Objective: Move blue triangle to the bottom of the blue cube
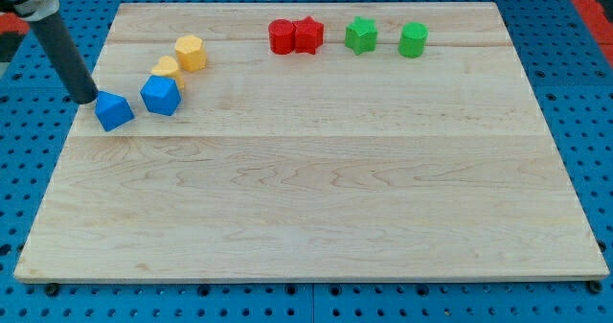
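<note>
Camera view. Your blue triangle point(114, 111) sits near the counter's point(316, 198) left edge, in the upper part of the view, just left of the blue cube point(161, 95) and slightly lower. The two look just apart, though the gap is too thin to be sure. The triangle shows no clear long axis from here; a corner faces the view's bottom, and which way its apex points is hard to tell.

My tip point(85, 98) is at the triangle's upper left, touching it or nearly so; the dark rod rises from there toward the view's top left corner. There is no hand on this arm, so no open or closed state to report.

Around the cube: a yellow block point(167, 69), shape unclear, touches its upper edge, and a yellow hexagonal block point(191, 51) sits just beyond that.

Along the top edge, well apart: a red cylinder point(281, 36) against a red star point(307, 34), then a green star point(361, 34) and a green cylinder point(413, 38).
</note>
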Robot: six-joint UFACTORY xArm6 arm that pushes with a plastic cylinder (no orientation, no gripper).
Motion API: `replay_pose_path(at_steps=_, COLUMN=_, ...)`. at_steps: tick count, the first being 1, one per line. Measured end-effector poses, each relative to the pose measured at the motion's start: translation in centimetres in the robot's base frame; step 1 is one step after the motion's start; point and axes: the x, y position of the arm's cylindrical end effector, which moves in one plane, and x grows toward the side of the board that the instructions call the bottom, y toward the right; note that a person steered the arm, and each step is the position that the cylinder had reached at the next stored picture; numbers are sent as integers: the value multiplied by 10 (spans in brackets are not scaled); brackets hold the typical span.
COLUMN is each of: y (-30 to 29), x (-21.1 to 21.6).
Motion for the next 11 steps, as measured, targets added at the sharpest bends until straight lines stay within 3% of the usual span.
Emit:
replay_pose_path(at_steps=3, y=44, x=5)
replay_pose_path(at_steps=4, y=-7, x=2)
replay_pose_path(at_steps=7, y=41, x=27)
replay_pose_path(at_steps=11, y=45, x=41)
